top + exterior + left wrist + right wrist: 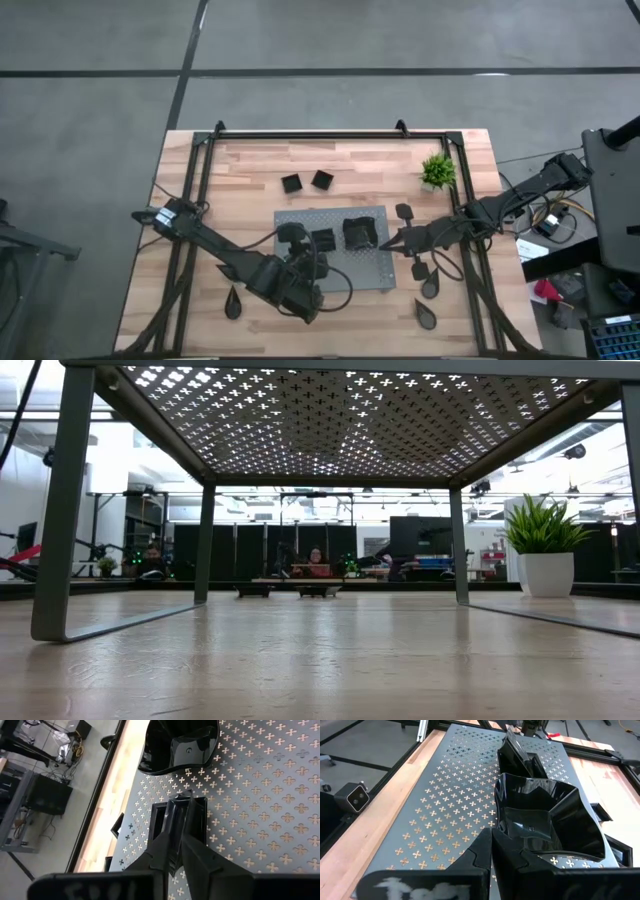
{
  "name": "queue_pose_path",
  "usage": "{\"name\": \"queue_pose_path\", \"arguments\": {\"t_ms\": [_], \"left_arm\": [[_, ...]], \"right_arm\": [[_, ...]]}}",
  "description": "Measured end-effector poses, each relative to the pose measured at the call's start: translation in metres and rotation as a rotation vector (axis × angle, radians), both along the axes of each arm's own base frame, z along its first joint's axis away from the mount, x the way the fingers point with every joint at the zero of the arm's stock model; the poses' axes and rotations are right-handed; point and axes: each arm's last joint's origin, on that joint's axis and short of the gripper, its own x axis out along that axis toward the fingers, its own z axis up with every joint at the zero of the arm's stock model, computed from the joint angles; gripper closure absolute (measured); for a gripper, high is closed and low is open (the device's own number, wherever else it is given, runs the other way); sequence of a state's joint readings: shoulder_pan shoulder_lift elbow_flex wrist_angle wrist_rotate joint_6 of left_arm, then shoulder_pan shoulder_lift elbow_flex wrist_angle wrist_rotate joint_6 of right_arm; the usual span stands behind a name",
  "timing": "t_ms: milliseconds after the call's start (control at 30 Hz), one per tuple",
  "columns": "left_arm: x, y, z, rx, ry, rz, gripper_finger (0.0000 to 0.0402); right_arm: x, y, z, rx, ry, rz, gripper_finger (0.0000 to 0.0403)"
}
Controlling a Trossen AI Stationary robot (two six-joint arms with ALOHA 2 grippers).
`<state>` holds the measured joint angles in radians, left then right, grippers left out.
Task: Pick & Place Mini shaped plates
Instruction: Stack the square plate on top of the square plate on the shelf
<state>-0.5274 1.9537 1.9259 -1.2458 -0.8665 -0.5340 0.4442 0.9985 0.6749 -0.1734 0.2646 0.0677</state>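
On the wooden bench [250,170], the high view is showing two dishes sitting on the grey perforated board [370,275] while two square plates [305,182] and several teardrop plates [428,300] are waiting outside it; in the left wrist view the left end effector [182,807] is pinching the rim of a small square plate [177,820] on the board, fingers nearly together, and in the right wrist view the clenched right end effector [492,837] is resting against the wavy-edged plate [545,815].

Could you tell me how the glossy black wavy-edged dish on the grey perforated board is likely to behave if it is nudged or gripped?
The glossy black wavy-edged dish looks rigid, so it should hold its shape. Its shiny surface probably makes it slippery between fingers. Sitting flat on the grey perforated board, it would likely slide rather than roll.
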Motion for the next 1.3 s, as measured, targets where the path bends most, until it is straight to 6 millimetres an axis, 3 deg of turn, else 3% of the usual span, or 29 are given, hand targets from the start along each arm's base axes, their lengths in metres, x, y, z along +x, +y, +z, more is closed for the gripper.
{"name": "queue_pose_path", "arguments": {"t_ms": [267, 733, 933, 1300], "left_arm": [[0.005, 0.0, 0.0, -0.036, 0.003, -0.034, 0.033], [0.008, -0.002, 0.001, -0.047, -0.02, -0.05, 0.033], [0.012, -0.004, -0.004, -0.144, 0.038, -0.126, 0.0321], [0.013, -0.002, -0.006, -0.087, 0.036, -0.121, 0.0305]], "right_arm": [[0.0, 0.0, 0.0, 0.0, 0.0, 0.0, 0.0394], [0.0, 0.0, 0.0, 0.0, 0.0, 0.0, 0.0394], [0.0, 0.0, 0.0, -0.007, 0.0, 0.004, 0.0394], [0.0, 0.0, 0.0, -0.002, 0.0, 0.001, 0.0394]]}}
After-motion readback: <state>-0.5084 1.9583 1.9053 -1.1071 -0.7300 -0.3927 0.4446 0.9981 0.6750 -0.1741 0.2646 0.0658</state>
